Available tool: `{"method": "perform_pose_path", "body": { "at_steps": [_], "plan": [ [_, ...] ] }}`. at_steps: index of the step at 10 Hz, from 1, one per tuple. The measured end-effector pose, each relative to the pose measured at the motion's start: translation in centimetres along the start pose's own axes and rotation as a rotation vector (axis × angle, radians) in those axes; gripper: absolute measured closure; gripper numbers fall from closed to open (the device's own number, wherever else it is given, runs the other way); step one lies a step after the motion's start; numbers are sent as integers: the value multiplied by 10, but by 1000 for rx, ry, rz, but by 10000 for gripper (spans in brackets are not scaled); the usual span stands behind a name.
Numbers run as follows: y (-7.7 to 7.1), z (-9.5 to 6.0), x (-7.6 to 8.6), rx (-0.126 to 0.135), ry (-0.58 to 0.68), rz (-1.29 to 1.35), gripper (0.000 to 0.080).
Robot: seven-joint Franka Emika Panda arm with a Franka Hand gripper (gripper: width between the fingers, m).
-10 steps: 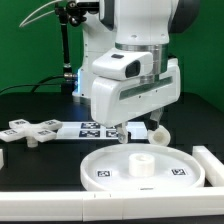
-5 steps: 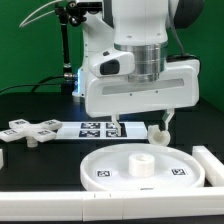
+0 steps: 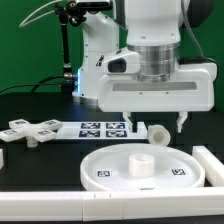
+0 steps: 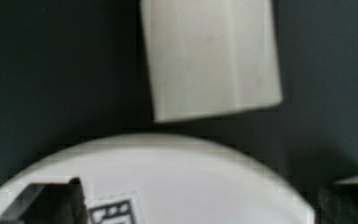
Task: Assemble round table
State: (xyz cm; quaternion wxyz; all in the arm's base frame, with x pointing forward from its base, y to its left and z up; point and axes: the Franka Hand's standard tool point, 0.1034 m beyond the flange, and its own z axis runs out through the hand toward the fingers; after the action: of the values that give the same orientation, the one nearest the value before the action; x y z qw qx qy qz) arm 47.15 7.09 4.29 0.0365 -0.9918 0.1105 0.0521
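The rimmed round disc (image 3: 115, 155) and 4-armed cross-shaped piece (image 3: 30, 130) are smooth white plastic.

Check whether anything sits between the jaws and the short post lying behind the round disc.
Nothing visible does. The post lies just behind the disc, and the open jaws stand to either side of it. No other part covers it in either view.

Round disc (image 3: 112, 158) sat by the bench's front edge. Behind it lay the marker board (image 3: 95, 128), with the post (image 3: 158, 133) just off its end (exterior view's right). Cross-shaped piece (image 3: 30, 130) lay toward the edge at the exterior view's left.
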Motion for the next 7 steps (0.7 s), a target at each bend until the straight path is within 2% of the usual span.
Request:
{"method": "perform_pose_path", "body": {
  "at_steps": [1,4,5,7],
  "plan": [
    [-10,5,-9,-3,6,-31,151],
    [-13,8,-11,-2,1,-54,151],
    [-10,9,-17,-15,-74,-62,151],
    [-12,11,-18,-28,-203,-109,151]
  ]
}}
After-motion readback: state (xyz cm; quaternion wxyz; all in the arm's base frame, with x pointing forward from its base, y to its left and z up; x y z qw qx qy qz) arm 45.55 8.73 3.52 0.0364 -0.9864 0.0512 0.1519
